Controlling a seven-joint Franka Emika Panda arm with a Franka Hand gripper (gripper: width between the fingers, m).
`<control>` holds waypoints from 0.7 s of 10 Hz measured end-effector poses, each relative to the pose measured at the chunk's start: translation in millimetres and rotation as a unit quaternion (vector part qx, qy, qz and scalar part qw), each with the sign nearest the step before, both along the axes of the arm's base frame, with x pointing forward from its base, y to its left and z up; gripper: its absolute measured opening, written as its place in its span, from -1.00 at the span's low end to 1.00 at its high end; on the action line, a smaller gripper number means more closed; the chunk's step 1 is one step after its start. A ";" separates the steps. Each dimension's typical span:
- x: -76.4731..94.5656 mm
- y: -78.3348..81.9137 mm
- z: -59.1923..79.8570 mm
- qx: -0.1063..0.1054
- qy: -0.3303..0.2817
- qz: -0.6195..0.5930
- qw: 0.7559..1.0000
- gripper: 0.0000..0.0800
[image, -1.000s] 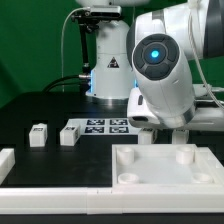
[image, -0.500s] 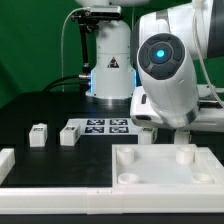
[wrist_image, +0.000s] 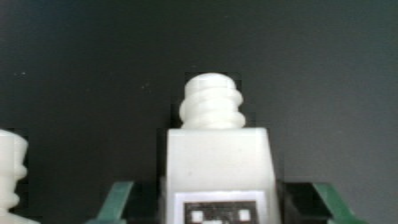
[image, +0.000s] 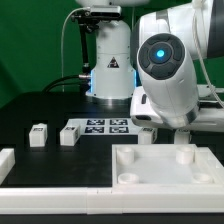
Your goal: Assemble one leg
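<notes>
In the wrist view a white leg [wrist_image: 217, 150] with a ridged screw end and a black-and-white tag on its face stands between my gripper's [wrist_image: 222, 192] green fingers [wrist_image: 125, 204]. The jaws are closed on the leg, so the gripper is holding it. A second leg's ridged end [wrist_image: 11, 168] shows at the picture's edge. In the exterior view the gripper is hidden behind the arm [image: 165, 70], low by the far edge of the white panel [image: 165, 175]. Two more legs [image: 38, 135] [image: 68, 134] stand at the exterior view's left.
The marker board [image: 100, 126] lies behind the legs. The arm's base [image: 108, 60] stands at the back. A white rail [image: 50, 198] runs along the front edge, with a white block [image: 5, 160] at the exterior view's far left.
The arm shifted slightly toward the exterior view's right a second ago and has held still since. The legs and the panel have not moved.
</notes>
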State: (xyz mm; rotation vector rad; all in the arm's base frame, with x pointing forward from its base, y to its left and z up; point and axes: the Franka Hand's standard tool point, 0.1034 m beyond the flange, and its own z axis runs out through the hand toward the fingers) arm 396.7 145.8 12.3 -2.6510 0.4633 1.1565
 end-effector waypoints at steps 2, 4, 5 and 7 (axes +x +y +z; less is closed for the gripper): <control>0.7 -0.5 0.7 0.000 -0.001 0.000 1.000 -0.28; 6.8 -5.0 30.2 0.004 0.000 0.001 1.000 -0.28; 10.4 -5.1 46.6 0.010 0.002 0.004 1.000 -0.27; 30.3 -5.1 69.3 0.018 -0.010 0.005 1.000 -0.27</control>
